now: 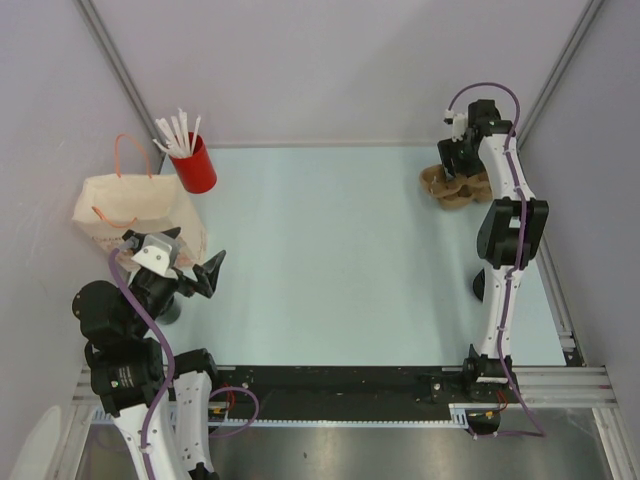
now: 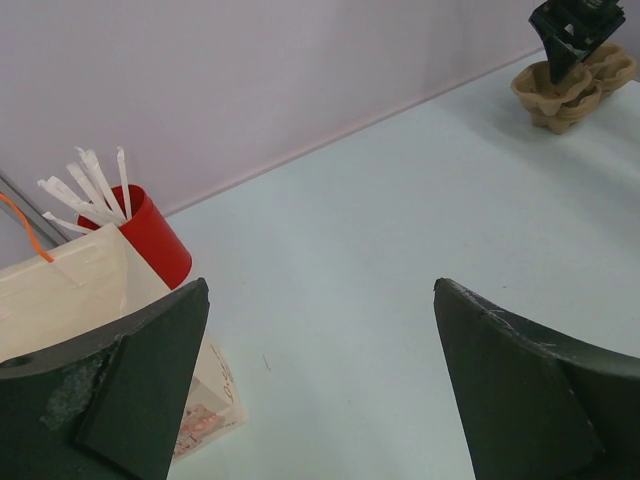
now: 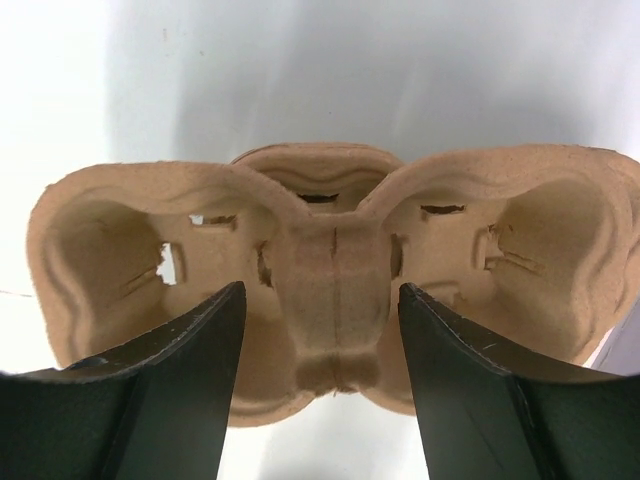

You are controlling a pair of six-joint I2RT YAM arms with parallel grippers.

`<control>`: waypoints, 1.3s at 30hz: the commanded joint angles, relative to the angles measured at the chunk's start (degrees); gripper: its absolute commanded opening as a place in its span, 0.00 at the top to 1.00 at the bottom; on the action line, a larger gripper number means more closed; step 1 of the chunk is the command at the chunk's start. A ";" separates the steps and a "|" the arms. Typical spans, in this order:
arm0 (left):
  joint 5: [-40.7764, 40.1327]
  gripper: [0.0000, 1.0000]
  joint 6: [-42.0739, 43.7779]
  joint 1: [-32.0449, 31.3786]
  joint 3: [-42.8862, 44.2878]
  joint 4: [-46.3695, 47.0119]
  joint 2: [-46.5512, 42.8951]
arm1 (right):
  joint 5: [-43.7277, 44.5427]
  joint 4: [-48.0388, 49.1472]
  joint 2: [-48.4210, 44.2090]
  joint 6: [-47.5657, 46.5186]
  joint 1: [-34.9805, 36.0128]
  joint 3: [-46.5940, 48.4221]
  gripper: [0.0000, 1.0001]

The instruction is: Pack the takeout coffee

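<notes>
Left hand (image 1: 193, 252) stands wide open near the paper bag (image 1: 125, 205); right hand (image 3: 322, 290), open, straddles the cup carrier (image 3: 120, 250) centre ridge, apparently without contact.

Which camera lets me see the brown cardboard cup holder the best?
The right wrist camera. The cup holder fills the picture there, so you can see its round pockets and middle ridge. The top camera shows it small, at the far right; the left wrist camera shows it far away, in the top right corner.
</notes>
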 commanded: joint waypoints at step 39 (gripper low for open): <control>1.31 0.01 -0.86 1.26 0.51 1.01 0.81 | 0.14 0.72 -10.85 0.44 -0.13 -0.83 0.65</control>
